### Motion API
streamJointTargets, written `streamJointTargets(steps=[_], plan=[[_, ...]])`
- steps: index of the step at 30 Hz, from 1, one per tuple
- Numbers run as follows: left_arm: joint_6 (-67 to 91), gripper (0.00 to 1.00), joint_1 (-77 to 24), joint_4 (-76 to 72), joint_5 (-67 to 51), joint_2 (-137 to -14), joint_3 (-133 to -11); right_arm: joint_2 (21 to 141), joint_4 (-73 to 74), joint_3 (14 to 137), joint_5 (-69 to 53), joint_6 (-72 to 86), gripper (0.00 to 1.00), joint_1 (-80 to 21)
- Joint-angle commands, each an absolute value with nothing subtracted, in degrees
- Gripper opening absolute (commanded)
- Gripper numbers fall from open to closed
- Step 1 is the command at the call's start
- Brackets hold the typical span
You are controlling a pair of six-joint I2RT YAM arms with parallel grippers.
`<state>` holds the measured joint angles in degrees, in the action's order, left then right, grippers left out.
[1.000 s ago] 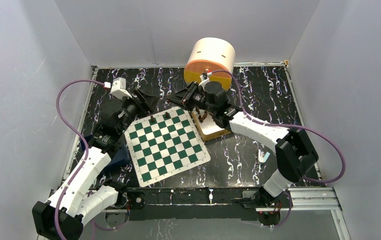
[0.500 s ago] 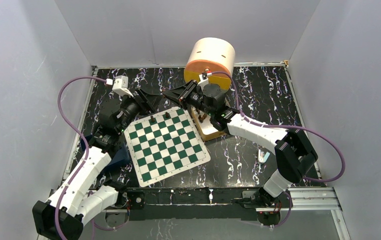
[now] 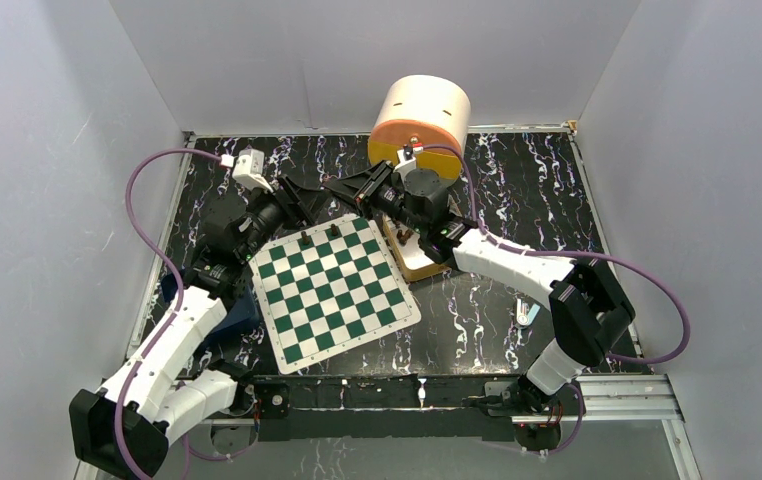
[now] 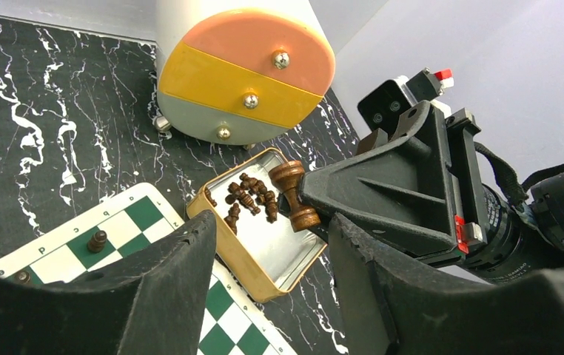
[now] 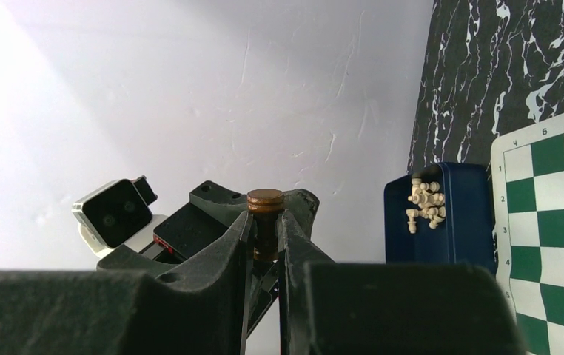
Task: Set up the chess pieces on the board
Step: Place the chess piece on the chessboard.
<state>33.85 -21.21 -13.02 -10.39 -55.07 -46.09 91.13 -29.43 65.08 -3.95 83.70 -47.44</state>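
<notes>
Handover is what I am reading from the top view: the right fingers [image 3: 352, 188] and the left fingers [image 3: 295, 196] are meeting tip to tip above the far edge of the board [image 3: 342, 300], where two dark chessmen [image 3: 304, 240] are standing on the far rank. The tan tin [image 3: 427, 264] is lying just beside the board's right edge, and the blue tin [image 3: 240, 312] is lying at its left.

Through the left wrist camera I am seeing the left fingers spread wide with nothing between them. The right fingers are pinching a brown chess piece [image 4: 294, 194] held sideways, with head and base both sticking out. More brown pieces [image 4: 249, 201] are lying in the tan tin below.

Through the right wrist camera the right fingers are clamping that piece across its stem, its round base facing me. White pieces [image 5: 427, 200] are sitting in the blue tin.

I am judging that the left fingers should be coming in square around the free end and closing firmly before the right ones are letting go, so the piece is not dropping or twisting.
</notes>
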Motion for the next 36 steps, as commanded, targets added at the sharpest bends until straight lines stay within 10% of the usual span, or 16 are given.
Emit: streamJointTargets(steps=[1,23,31,36], plan=[[32.72,0.54,-21.55,-16.03,-10.40,-55.00,-47.31,90.64,-34.02,66.73,-3.01,83.68,0.18,-48.38],[30.33,0.15,-21.46,-18.37,-10.75,-53.62,-46.27,90.78,-33.93,64.37,-4.45,83.31,0.18,-49.85],[28.58,0.47,-21.53,-15.83,-10.71,-52.65,-45.32,91.90,-35.74,64.53,-4.52,85.51,0.17,-49.91],[27.48,0.49,-21.49,-15.16,-11.42,-52.89,-46.07,91.89,-35.86,65.20,-4.59,85.87,0.17,-49.84]])
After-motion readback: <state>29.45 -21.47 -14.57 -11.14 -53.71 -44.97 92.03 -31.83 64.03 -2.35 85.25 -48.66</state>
